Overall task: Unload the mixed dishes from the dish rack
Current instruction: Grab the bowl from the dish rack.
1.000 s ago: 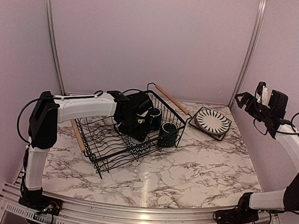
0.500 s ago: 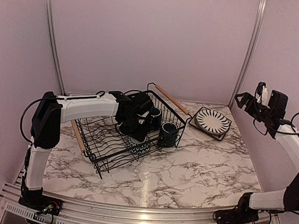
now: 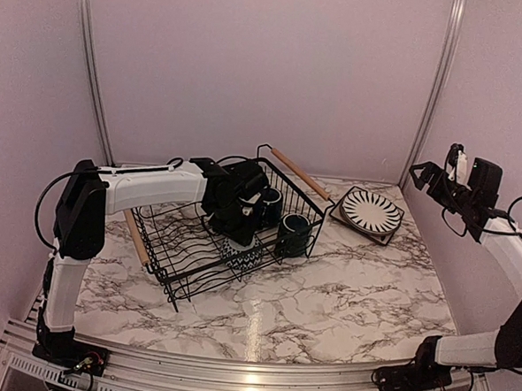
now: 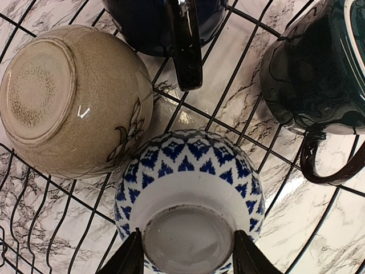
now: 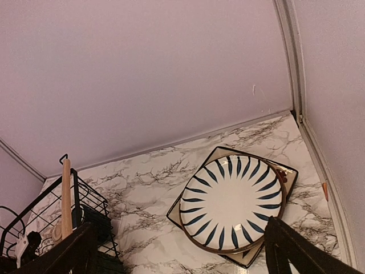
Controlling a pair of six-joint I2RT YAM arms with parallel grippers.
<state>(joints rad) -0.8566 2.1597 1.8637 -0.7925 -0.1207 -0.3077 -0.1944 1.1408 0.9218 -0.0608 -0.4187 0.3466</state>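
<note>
The black wire dish rack [image 3: 174,248] with wooden bar handles sits left of centre; it also shows in the left wrist view [image 4: 259,134]. Inside lie a dark navy mug, a dark green mug, an upturned cream bowl [image 4: 74,97] and an upturned blue-and-white patterned bowl [image 4: 191,188] [image 3: 245,257]. My left gripper [image 4: 186,245] [image 3: 240,223] reaches down into the rack, its fingers pressed on either side of the blue-and-white bowl's foot ring. My right gripper [image 3: 430,181] [image 5: 179,231] is open and empty, raised at the far right.
A black-and-white striped round plate [image 3: 371,210] [image 5: 232,201] lies on a square plate [image 5: 178,214] at the back right of the marble table. The mugs [image 4: 319,74] [image 4: 159,23] and cream bowl crowd close around the held bowl. Walls enclose three sides.
The left gripper has closed on the blue-and-white bowl over the last second. The right arm has barely moved.
</note>
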